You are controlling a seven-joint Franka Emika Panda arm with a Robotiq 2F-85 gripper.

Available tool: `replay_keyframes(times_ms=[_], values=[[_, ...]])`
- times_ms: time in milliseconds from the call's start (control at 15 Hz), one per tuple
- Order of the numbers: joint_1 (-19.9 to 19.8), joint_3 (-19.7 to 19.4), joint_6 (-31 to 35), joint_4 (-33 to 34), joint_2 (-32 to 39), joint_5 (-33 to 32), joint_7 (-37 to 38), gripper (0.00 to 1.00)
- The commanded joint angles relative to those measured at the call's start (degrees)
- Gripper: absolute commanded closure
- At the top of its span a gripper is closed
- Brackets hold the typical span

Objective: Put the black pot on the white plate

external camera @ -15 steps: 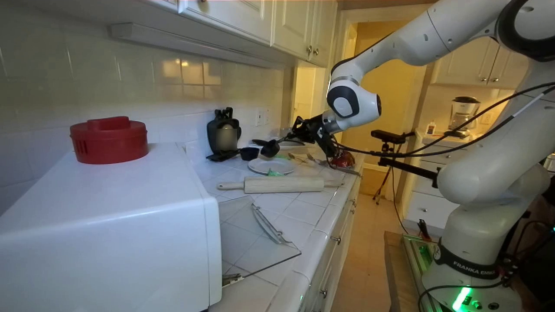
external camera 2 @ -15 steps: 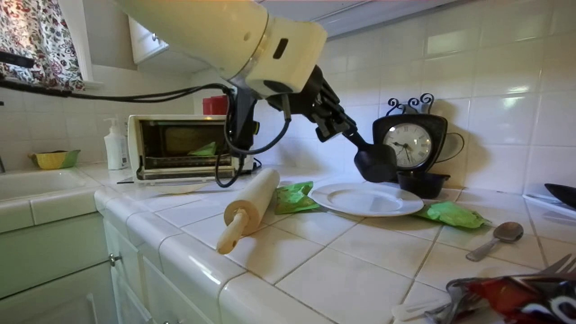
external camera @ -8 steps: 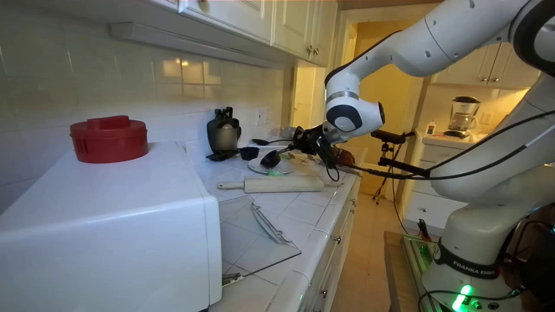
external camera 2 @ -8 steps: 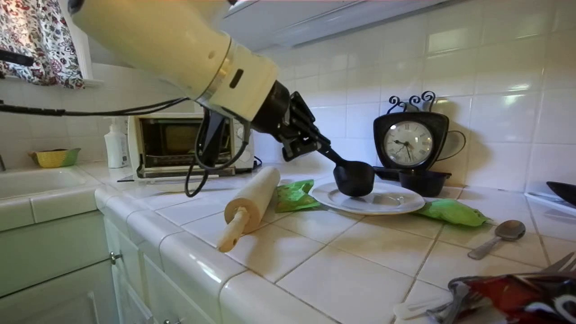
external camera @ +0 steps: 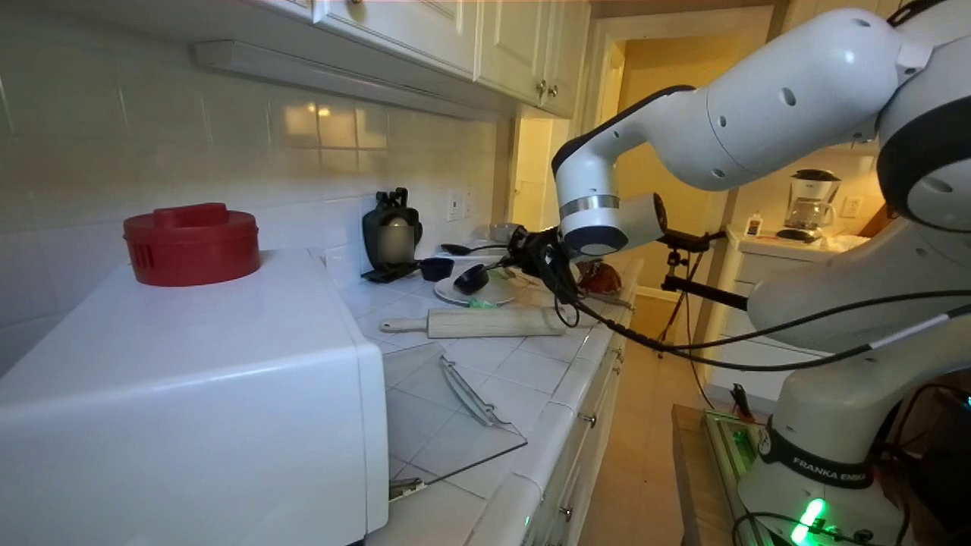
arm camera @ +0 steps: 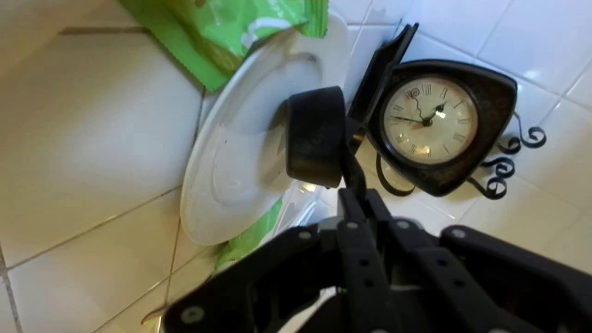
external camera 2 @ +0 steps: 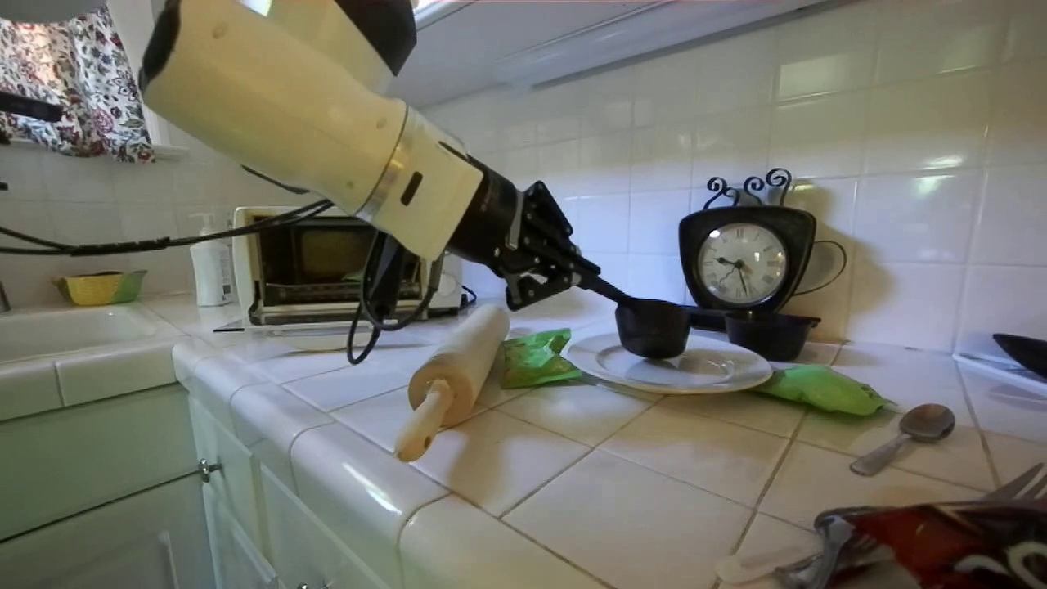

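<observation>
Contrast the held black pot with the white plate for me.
The black pot is dark and deep-walled; the white plate is pale and shallow. The black pot is narrower than the white plate. The black pot has a handle, gripped by the pincer, while the white plate has none and is ungripped. Both look round.

In an exterior view: looked along the counter point(external camera: 523, 371), toaster oven point(external camera: 190, 402) nearest, lower left. In an exterior view: faced back, white plate point(external camera 2: 695, 373) right of centre, oven beyond. Wrist view: close, tilted, clock point(arm camera: 441, 125) right; all shared the plate.
</observation>
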Motion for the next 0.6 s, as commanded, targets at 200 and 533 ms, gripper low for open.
replay_keyframes(times_ms=[200, 533], values=[[-1.26, 4.69, -1.67, -4.75, -19.47, -0.03, 20.55, 0.98], [-2.83, 9.15, -8.41, -5.44, -28.49, -0.03, 29.36, 0.98]])
